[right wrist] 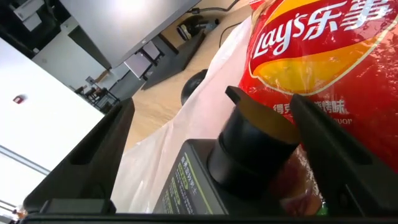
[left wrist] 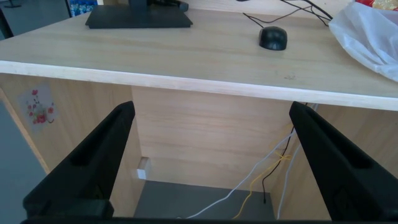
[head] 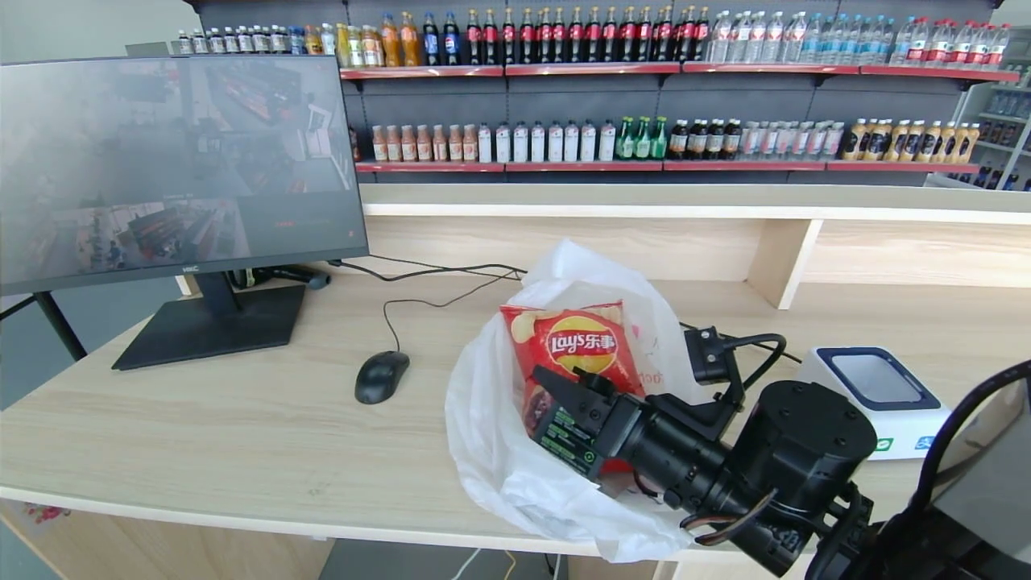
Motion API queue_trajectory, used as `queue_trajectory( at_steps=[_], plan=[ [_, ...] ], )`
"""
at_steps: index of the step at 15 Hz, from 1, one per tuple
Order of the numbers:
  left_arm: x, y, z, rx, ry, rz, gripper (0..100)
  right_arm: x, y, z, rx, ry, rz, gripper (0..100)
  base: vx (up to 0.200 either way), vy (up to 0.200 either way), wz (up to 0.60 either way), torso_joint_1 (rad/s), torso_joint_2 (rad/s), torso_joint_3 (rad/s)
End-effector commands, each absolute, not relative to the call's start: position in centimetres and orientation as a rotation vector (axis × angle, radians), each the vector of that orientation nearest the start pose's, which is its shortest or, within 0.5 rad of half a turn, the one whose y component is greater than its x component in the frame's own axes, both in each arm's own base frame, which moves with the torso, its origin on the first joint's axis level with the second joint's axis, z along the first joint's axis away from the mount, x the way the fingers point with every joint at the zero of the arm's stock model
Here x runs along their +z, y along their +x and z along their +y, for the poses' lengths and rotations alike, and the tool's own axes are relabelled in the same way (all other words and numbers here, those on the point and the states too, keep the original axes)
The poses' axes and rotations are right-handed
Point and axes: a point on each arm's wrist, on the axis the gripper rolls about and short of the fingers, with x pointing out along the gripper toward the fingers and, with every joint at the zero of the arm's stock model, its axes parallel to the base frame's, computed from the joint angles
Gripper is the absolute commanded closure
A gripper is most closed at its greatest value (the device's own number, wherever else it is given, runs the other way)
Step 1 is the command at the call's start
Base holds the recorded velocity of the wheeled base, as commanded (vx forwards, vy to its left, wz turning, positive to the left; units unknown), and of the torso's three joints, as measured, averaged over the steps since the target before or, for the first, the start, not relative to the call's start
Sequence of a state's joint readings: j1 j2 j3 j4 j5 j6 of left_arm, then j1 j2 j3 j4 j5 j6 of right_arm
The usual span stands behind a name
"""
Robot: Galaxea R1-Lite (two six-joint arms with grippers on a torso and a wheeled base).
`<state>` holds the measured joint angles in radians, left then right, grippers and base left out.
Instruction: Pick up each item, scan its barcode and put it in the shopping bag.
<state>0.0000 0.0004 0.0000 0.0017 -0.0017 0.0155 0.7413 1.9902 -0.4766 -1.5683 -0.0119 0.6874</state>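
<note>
One monitor (head: 173, 161) fills the upper left of the head view, and one black mouse (head: 381, 376) sits left of centre. Lower centre has one white shopping bag (head: 491, 435), one red chip packet (head: 576, 338) and one black box with green print (head: 568, 441). One barcode scanner (head: 874, 395) stands at the right. Two bottle shelves (head: 588, 166) run across the top. There are two grippers: the left gripper (left wrist: 211, 106) and the right gripper (right wrist: 211, 102).

Matte black arm (head: 725, 459), looped black cables (head: 755, 337)
</note>
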Motion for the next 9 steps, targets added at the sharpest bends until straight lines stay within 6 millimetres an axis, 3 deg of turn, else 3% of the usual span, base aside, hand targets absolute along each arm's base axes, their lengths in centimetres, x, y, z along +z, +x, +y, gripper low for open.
queue_trajectory(
  at_steps=[1,9],
  plan=[
    [7.5,-2.3,0.0,-0.002,0.015,0.002,0,11.1,23.1,20.7,0.711,0.68,0.193,0,0.0,0.0,0.0,0.0,0.0,0.0],
    [7.5,-2.3,0.0,-0.002,0.015,0.002,0,12.5,23.3,19.5,0.691,0.628,0.11,0,0.0,0.0,0.0,0.0,0.0,0.0]
  ],
)
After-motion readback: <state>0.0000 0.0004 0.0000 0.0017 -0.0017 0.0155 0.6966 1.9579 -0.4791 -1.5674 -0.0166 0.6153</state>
